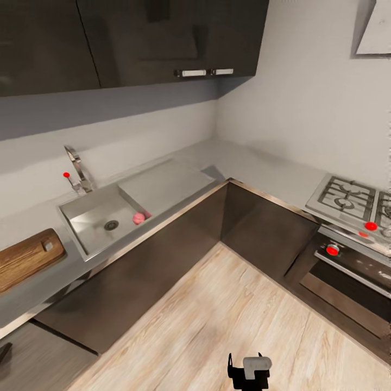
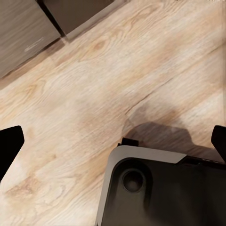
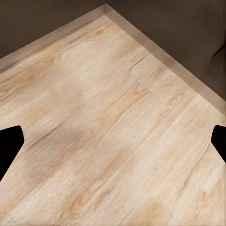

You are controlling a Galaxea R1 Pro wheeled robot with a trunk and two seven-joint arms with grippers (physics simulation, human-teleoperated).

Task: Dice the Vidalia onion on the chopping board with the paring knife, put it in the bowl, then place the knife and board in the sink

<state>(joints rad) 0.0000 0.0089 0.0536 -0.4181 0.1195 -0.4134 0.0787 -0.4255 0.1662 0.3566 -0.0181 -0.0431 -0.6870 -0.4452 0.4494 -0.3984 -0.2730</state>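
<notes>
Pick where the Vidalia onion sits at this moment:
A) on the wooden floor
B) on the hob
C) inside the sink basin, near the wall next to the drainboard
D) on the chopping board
C: in the head view the pinkish Vidalia onion lies in the sink, to the right of the round drain, against the basin wall next to the drainboard; the chopping board is bare.

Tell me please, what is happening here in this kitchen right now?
Nothing is being handled yet. The robot stands back on the wooden floor, facing the corner. The Vidalia onion lies in the sink near its drainboard side, and the chopping board rests on the countertop beside the sink. Both wrist views look down at the floor with fingers spread, holding nothing.
</notes>
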